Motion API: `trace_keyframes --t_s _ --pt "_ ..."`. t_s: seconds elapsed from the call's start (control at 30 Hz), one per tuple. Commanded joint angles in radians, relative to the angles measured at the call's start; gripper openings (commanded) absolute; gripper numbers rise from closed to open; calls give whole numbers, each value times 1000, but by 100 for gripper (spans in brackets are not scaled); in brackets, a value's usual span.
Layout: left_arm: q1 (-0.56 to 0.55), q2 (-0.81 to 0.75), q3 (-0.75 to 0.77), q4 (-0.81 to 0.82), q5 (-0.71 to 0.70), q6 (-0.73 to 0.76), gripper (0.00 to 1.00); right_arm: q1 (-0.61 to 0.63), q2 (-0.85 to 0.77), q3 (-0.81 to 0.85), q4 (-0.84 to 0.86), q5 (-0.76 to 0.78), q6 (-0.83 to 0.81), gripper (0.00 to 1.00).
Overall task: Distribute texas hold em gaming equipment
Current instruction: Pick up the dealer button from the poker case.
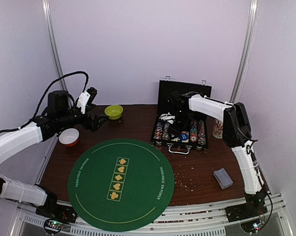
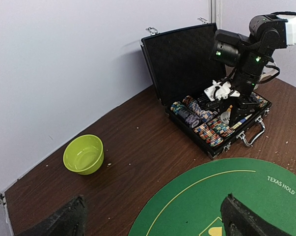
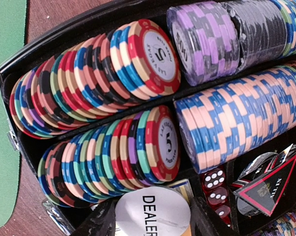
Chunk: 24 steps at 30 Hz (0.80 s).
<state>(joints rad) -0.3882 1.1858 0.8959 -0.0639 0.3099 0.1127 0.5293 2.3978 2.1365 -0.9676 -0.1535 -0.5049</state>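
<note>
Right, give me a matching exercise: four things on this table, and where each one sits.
Things:
1. lime-green bowl
2. card deck
3. red-and-white bowl
4. DEALER disc

Places:
A. between the right arm's jaws, over the open case
B. right of the green mat, towards the near edge
C. far edge, left of the case
D. left edge, beside the mat

Pairs: 1-C, 2-B, 3-D, 4-A

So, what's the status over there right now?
Left gripper open, empty, over the table. Right gripper in the case, straddling the white dealer button; grip unclear. Chips packed close around it.
</note>
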Motion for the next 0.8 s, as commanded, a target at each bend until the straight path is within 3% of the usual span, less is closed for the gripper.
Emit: trace_keyframes --t_s 0.0,0.33,0.77 --pt "-3 4 35 14 -2 15 98 -9 19 -4 -45 10 -2 51" --pt "-2 14 47 13 -5 28 98 -3 -39 -43 -36 14 12 32" --pt "-2 10 46 10 -19 48 98 1 -134 -73 41 45 60 25"
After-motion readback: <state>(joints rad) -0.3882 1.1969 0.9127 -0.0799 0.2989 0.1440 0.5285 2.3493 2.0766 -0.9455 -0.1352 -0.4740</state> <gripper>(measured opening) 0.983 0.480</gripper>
